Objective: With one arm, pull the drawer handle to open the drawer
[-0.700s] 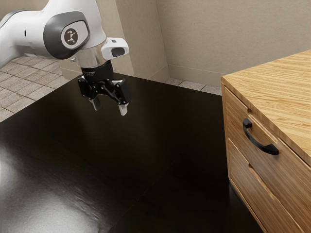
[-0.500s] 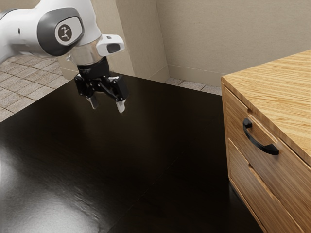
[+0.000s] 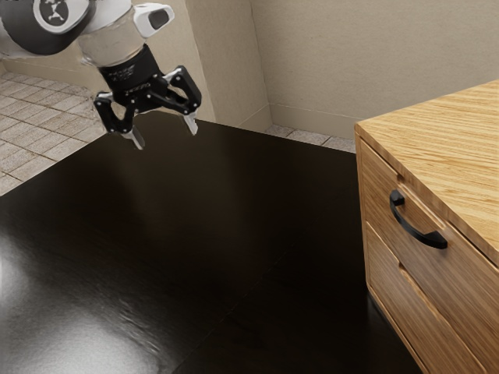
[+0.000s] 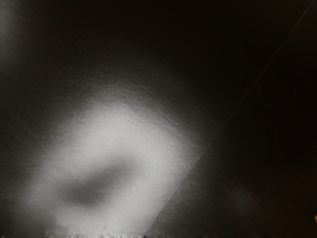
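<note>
The gripper [image 3: 164, 133] is hanging in the air above the black table [image 3: 156, 257]. Its two fingers are spread wide and are holding nothing. The black handle [image 3: 417, 222] is sitting on the top drawer [image 3: 378, 199] of the wooden cabinet [image 3: 444, 132], well apart, toward the exterior view's right. Shiny table top is lying between them. The writing on the gripper is too tiny to read.

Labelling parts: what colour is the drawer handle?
The handle is black, best seen in the exterior view.

White arm [image 3: 111, 40], grey joint cap [image 3: 48, 17], black claw [image 3: 164, 135]
</note>
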Robot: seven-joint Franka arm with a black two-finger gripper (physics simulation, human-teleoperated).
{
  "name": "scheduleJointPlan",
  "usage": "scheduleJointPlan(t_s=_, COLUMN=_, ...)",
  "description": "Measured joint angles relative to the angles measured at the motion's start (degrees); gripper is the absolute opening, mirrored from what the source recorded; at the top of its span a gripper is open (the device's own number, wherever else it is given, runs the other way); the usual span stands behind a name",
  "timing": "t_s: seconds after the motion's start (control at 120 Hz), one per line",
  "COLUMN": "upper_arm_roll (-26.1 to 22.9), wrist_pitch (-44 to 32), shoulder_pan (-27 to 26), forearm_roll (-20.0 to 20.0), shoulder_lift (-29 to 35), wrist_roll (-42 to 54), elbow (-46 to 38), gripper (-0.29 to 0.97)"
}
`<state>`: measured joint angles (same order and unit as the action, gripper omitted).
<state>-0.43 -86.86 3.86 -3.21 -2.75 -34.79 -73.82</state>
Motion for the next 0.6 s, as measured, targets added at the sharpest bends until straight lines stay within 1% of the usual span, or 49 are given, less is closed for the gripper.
scheduleJointPlan(t_s=0.15, upper_arm_roll=-0.06, wrist_pitch=-1.98, shoulder_pan=-17.26, forearm_roll=0.04, shoulder_lift=-0.49, wrist_roll=-8.87, elbow=-0.34, gripper=0.68)
scheduleJointPlan(t_s=0.192, upper_arm_roll=0.02, wrist_pitch=-2.16, shoulder_pan=-20.49, forearm_roll=0.04, shoulder_lift=-0.08, wrist_roll=-10.98, elbow=-0.41, gripper=0.68)
scheduleJointPlan(t_s=0.25, upper_arm_roll=0.27, wrist_pitch=-2.13, shoulder_pan=-23.15, forearm_roll=0.04, shoulder_lift=0.66, wrist_roll=-13.69, elbow=-0.51, gripper=0.68)
scheduleJointPlan(t_s=0.317, upper_arm_roll=0.42, wrist_pitch=-1.97, shoulder_pan=-24.16, forearm_roll=-0.02, shoulder_lift=1.04, wrist_roll=-16.50, elbow=-0.61, gripper=0.68)
scheduleJointPlan(t_s=0.417, upper_arm_roll=0.11, wrist_pitch=-2.01, shoulder_pan=-22.87, forearm_roll=-0.08, shoulder_lift=1.72, wrist_roll=-20.20, elbow=-1.23, gripper=0.68)
scheduleJointPlan(t_s=0.508, upper_arm_roll=0.11, wrist_pitch=-4.79, shoulder_pan=-20.95, forearm_roll=-0.10, shoulder_lift=6.60, wrist_roll=-23.06, elbow=-9.92, gripper=0.68)
scheduleJointPlan(t_s=0.6, upper_arm_roll=0.09, wrist_pitch=-8.69, shoulder_pan=-18.55, forearm_roll=-0.08, shoulder_lift=9.61, wrist_roll=-25.49, elbow=-15.23, gripper=0.68)
